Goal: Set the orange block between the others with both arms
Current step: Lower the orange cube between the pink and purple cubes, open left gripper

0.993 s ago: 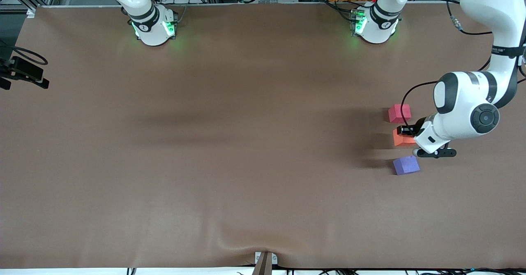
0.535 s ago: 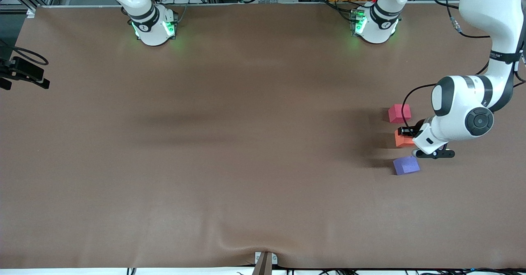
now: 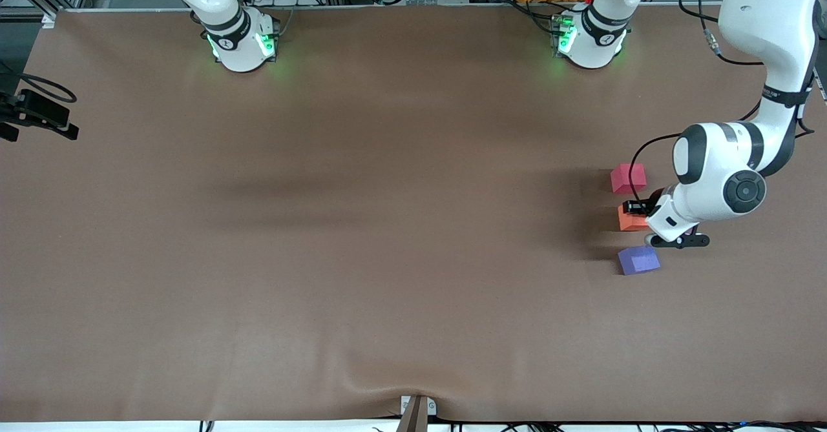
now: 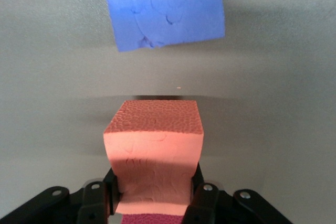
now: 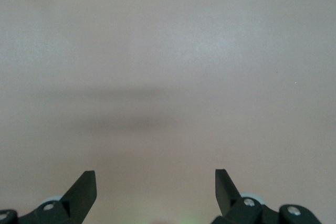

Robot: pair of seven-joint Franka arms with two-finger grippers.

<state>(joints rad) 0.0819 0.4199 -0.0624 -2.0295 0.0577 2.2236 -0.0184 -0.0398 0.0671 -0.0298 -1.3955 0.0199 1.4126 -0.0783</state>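
Left pincer (image 4: 152, 195) clamped on orange block (image 3: 628, 217), between pinkish-red cube (image 3: 628, 178) and purple-blue cube (image 3: 638, 260).
Right pincer (image 5: 156, 192): spread wide, waiting over bare table (image 3: 362, 225).

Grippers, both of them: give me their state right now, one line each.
Left gripper: shut on the orange block, between the red cube and the purple cube.
Right gripper: open, holding nothing, over bare table.

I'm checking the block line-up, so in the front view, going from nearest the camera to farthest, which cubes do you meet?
purple-blue cube → orange block, shut in the left pincer → pinkish-red cube.
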